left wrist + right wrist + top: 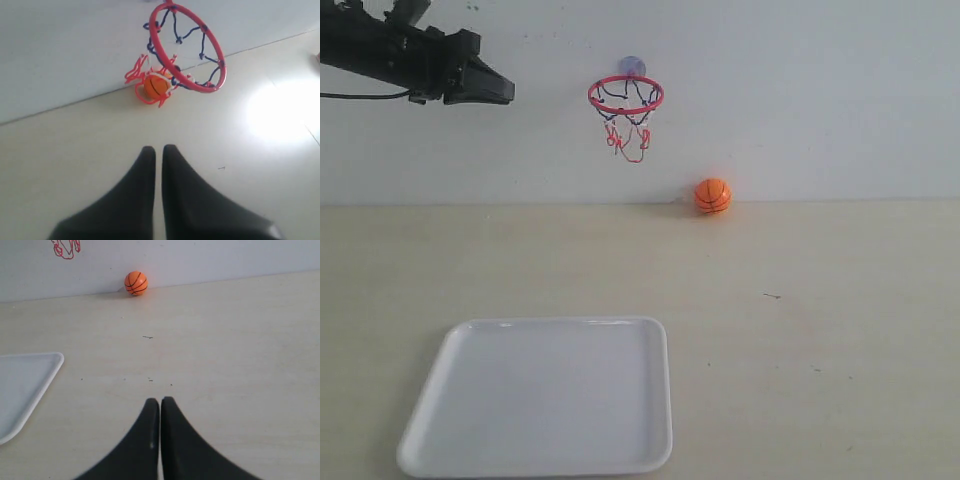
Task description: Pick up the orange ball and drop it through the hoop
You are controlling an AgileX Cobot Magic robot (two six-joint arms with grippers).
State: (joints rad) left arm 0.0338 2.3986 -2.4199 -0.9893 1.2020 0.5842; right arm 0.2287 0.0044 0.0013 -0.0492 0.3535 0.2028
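The red-ringed toy hoop with its limp string net [626, 110] hangs on the white wall. The small round orange ball with black seams [712, 196] rests below it and to its right, on the smooth pale tabletop [840, 300]. Your black left gripper [158, 148], level with the hoop, and black right gripper [160, 400] both have fingers together, empty. Nudge the ball like that and it will likely roll away; the ring looks about twice as wide as it, but an off-centre drop may bounce out
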